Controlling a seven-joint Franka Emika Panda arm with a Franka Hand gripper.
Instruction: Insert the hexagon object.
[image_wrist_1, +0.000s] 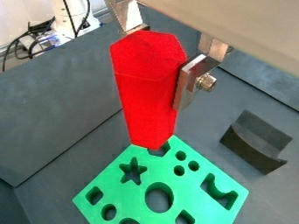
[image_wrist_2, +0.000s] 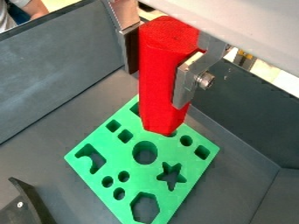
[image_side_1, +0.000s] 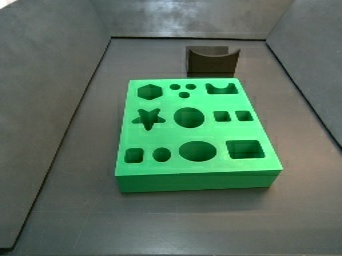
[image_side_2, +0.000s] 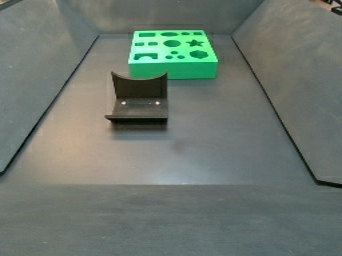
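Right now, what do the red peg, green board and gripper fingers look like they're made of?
Red hexagon object, held in the gripper above the board: likely plastic, uniform colour, soft sheen, crisp facets. Green board: probably plastic, possibly moulded or printed; even matte green, clean-cut holes. Fingers: metal plates, judging by the brushed silver surface and a bolt head; pad material cannot be judged.

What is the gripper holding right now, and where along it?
The gripper holds the red hexagon peg upright by its upper part, fingers on opposite sides, above the green board.

Red hexagon object (image_wrist_1: 149, 87) upright (faceted column), clamped in pincer (image_wrist_1: 163, 54).
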